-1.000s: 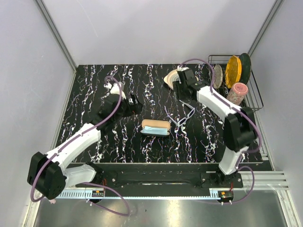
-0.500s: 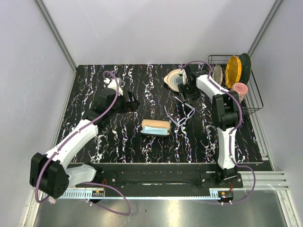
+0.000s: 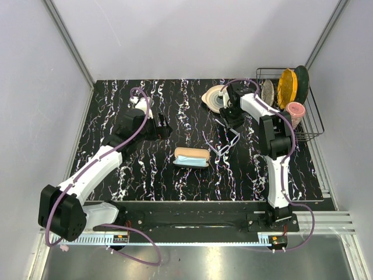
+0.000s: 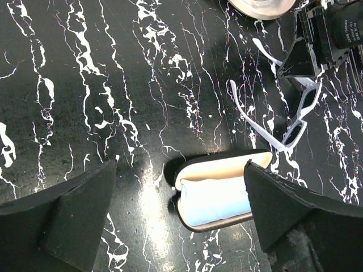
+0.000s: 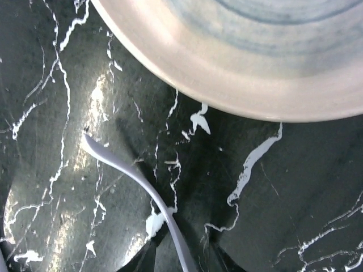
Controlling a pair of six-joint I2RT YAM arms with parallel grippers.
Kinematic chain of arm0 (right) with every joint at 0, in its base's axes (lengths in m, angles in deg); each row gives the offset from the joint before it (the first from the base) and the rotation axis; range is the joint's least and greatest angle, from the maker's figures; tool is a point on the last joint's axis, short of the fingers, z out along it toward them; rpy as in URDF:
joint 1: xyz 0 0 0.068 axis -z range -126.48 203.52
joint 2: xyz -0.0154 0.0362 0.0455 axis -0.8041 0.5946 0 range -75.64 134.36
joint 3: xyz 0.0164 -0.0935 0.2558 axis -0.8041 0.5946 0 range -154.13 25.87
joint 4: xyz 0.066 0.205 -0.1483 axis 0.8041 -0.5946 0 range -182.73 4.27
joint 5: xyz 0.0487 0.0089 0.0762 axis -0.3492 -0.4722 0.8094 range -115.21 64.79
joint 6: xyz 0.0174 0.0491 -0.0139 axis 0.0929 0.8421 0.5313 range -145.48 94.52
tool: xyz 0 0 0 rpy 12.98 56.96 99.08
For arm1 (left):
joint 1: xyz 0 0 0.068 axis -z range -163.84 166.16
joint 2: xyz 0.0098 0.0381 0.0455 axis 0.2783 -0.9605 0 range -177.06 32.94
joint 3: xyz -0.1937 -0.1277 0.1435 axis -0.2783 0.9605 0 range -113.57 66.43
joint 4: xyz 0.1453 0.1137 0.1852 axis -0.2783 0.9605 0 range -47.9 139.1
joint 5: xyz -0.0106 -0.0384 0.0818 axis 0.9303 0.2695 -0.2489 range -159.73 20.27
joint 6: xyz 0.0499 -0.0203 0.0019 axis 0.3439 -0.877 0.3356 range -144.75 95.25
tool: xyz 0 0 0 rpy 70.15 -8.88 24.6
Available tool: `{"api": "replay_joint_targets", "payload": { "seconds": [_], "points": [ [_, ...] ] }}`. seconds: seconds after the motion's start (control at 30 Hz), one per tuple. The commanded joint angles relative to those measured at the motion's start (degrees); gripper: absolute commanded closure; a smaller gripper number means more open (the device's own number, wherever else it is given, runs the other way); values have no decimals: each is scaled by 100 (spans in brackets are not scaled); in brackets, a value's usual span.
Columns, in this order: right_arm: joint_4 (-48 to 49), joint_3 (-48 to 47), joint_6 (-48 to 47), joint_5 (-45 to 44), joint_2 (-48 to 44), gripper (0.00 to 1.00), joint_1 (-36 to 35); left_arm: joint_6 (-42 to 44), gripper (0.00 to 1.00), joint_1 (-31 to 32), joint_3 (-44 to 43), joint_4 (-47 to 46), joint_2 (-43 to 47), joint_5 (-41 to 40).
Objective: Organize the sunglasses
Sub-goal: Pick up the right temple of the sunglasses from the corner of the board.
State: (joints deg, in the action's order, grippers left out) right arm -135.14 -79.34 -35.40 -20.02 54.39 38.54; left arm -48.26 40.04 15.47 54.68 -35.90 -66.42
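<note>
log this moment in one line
sunglasses: unfolded on table | case: open, blue cloth inside | left pincer: open, holding nothing | right pincer: astride one sunglasses arm, grip unclear

Two arms are reaching over the tabletop [image 3: 116, 99]: the left arm [image 3: 93, 175] and the right arm [image 3: 280, 146]. One pair of sunglasses [image 3: 224, 144] is lying right of centre. One case [image 3: 192, 152] is lying open at centre, holding one cloth [image 3: 192, 161]. Four plates are showing: one plate [image 3: 213, 97] is lying near the far edge, and the grey plate [image 3: 267, 93], orange plate [image 3: 287, 87] and green plate [image 3: 302, 77] are standing in the one rack [image 3: 304, 127] at the far right corner. One cup [image 3: 293, 114] is standing there too.
</note>
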Motion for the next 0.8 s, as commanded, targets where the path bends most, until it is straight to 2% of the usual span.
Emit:
{"api": "replay_joint_targets", "payload": {
  "seconds": [0.0, 0.07, 0.1, 0.3, 0.33, 0.57, 0.77],
  "points": [
    [19, -18, -28, -18, -14, 55, 4, 162, 1, -50, -283, -107, 37, 143],
    [54, 70, -72, -62, -31, 61, 13, 180, 1, -50, -266, -89, 64, 117],
    [71, 105, -98, -106, -83, 68, 13, 189, 1, -50, -274, -80, 81, 108],
    [422, 518, -309, -352, -645, 93, 13, 241, 1, -76, -362, 69, 151, -6],
    [493, 641, -327, -396, -751, 100, 13, 259, 1, -76, -379, 113, 178, -58],
    [985, 1002, -433, -659, -1796, 100, 13, 268, 1, -103, -608, 297, 353, -146],
    [1336, 1379, -284, -363, -2983, 100, -48, 294, 1, -103, -1073, 658, 468, 169]
  ]
}}
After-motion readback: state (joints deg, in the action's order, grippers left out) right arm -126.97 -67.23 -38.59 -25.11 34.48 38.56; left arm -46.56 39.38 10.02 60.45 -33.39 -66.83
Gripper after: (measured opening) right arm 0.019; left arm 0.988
